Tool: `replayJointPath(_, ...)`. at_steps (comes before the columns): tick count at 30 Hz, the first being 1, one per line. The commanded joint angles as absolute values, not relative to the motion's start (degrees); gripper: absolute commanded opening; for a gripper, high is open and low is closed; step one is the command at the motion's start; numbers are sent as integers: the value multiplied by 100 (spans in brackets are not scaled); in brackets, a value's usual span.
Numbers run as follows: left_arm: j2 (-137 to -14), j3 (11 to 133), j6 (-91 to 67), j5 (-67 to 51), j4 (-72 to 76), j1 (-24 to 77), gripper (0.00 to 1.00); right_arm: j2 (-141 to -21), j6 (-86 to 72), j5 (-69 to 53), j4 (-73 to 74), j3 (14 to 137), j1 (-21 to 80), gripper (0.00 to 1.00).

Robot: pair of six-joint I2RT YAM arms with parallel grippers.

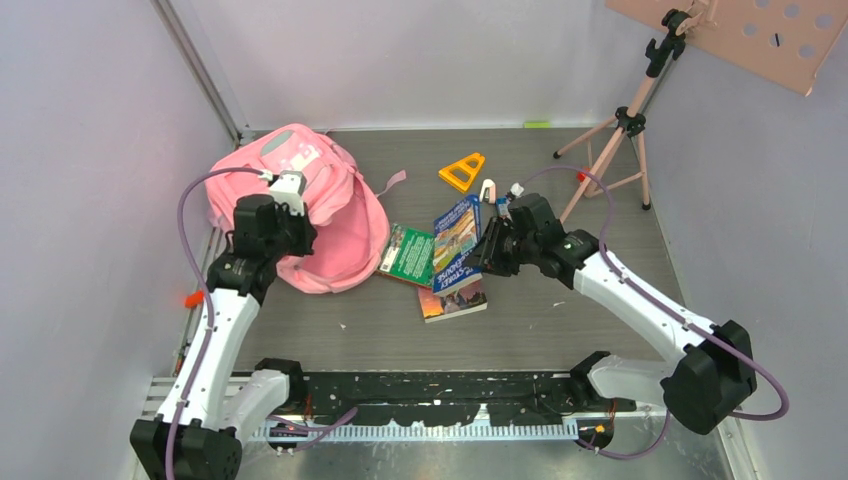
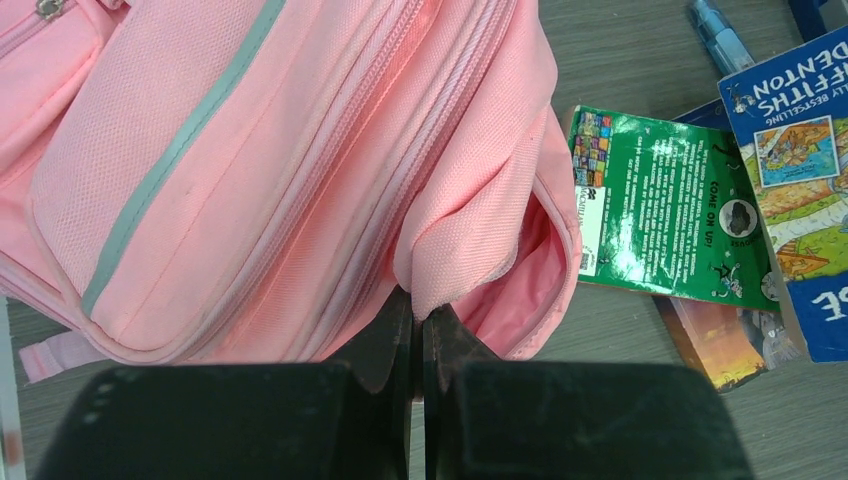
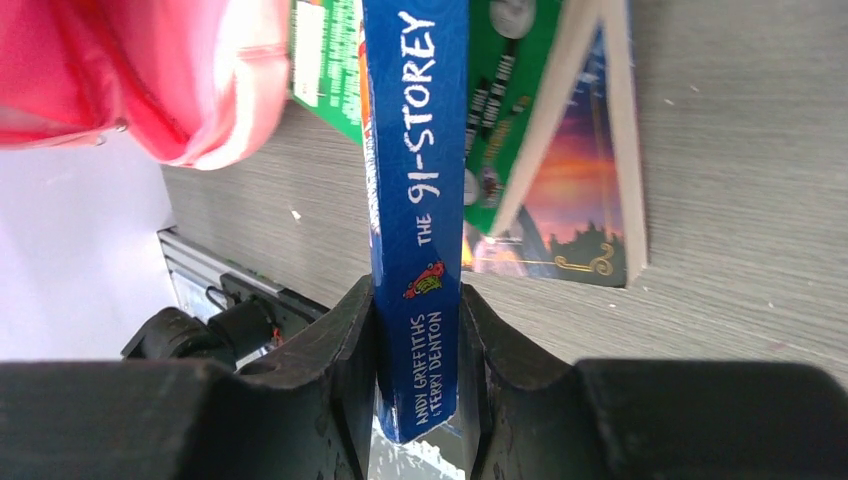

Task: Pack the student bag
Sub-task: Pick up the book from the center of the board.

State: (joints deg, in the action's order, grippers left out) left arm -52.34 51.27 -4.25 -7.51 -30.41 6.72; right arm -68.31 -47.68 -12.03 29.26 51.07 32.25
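**Operator:** Where is the large, soft pink fabric student bag (image 1: pixel 325 225)?

**Technician:** It is slumped at the far left of the grey table (image 1: pixel 540 320), with its opening on the right side. The left gripper (image 2: pixel 418 318) has its jaws together, pinching a fold of the opening's lip.

**Operator:** And the right gripper (image 3: pixel 415 300)?

**Technician:** It is clamped on the spine of a glossy blue paperback (image 3: pixel 415 150) held on edge. The book's long axis runs ahead of the jaws, and the bag is ahead and to the left. A glossy green paperback (image 2: pixel 670 210) lies between them.

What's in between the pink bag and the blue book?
A green book lies flat between the pink bag and the blue book that the right gripper holds. The top view shows it best.
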Motion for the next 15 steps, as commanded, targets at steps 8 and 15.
replayJointPath(8,-4664,5127,-497,-1307,-2362,696,0,-7094,-4703,-1324,1140,6415,4376,1)
replayJointPath(15,-4542,5063,-477,-1371,-2272,694,0,-8394,-5581,-1736,-941,6609,4778,1)
